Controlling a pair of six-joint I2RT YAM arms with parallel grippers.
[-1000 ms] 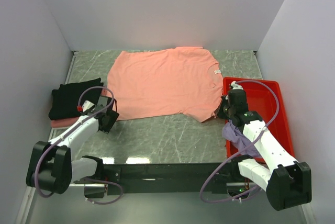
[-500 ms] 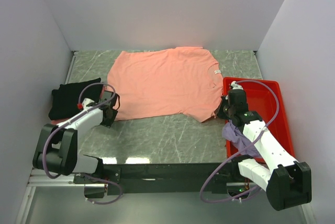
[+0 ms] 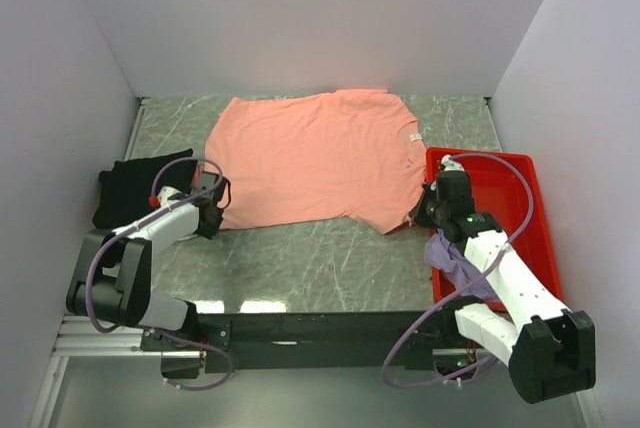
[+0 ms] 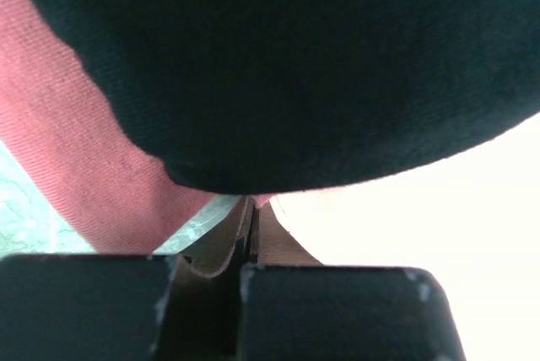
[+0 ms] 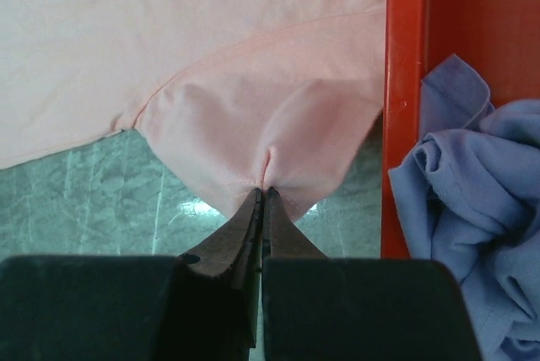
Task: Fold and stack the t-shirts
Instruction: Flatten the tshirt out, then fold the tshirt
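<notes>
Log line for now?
left tool shut at salmon t-shirt hem corner | right tool shut on its sleeve | black t-shirt on pink t-shirt

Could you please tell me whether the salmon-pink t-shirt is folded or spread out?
Spread out: the salmon-pink t-shirt lies flat and unfolded on the table; the right gripper pinches one sleeve tip.

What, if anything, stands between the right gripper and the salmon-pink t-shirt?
Nothing visible does. The right gripper is shut on the salmon-pink t-shirt at its sleeve edge. The red tray wall and the lavender t-shirt lie beside the pinch, not between.
</notes>
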